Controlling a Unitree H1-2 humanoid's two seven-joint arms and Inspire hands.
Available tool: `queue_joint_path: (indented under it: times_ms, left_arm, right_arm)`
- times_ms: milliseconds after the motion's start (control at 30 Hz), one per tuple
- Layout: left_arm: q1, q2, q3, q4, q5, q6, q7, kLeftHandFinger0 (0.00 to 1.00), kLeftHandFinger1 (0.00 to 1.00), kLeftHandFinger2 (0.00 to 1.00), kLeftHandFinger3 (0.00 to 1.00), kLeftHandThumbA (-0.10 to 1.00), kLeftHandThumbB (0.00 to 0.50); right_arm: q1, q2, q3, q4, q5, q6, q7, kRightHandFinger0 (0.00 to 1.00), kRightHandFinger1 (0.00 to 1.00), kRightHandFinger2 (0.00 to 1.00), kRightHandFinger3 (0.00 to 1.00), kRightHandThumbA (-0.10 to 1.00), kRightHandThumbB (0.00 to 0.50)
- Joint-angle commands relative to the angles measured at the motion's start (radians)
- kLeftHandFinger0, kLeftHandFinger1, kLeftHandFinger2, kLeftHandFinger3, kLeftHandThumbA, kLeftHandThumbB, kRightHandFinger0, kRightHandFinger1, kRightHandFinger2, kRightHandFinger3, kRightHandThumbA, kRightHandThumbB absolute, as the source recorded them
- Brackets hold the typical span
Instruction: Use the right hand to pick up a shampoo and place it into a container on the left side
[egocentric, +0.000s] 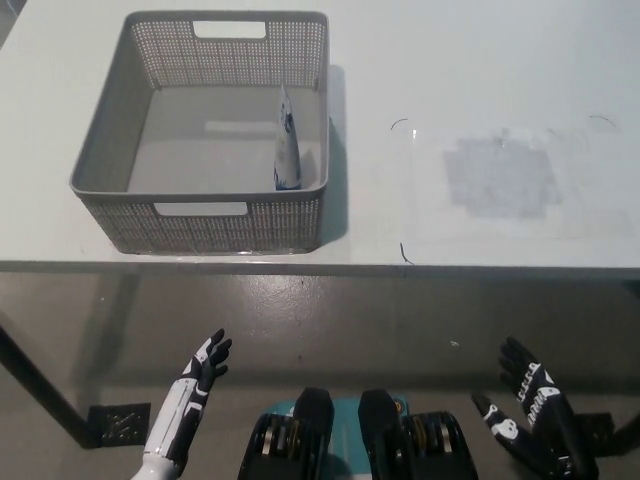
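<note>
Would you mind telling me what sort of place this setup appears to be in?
Probably a lab or test workspace rather than a home: a plain white table holding only a grey basket with a shampoo tube inside, and a bare concrete-looking floor below.

White table (480, 60) with a worn grey patch (498, 177), above glossy grey floor (330, 320).

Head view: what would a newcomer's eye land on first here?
First the grey perforated basket at the table's left, with a white and blue shampoo tube leaning against its right wall. Then both hands below the table edge, open and empty: the white left hand lower left, the black right hand lower right.
</note>
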Motion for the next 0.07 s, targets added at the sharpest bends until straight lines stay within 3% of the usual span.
queue_joint_path:
  times_ms: [0, 33]
  left_arm:
    - [0.0, 0.005, 0.0, -0.008, 0.0, -0.038, 0.009, 1.0, 1.0, 1.0, 1.0, 1.0, 0.243]
    - [0.0, 0.005, 0.001, -0.008, -0.001, -0.038, 0.009, 1.0, 1.0, 1.0, 1.0, 1.0, 0.243]
  right_arm:
    - [-0.009, 0.001, -0.008, -0.028, -0.042, -0.04, -0.02, 1.0, 1.0, 1.0, 1.0, 0.45, 0.349]
    - [-0.009, 0.001, -0.009, -0.029, -0.041, -0.039, -0.02, 1.0, 1.0, 1.0, 1.0, 0.44, 0.349]
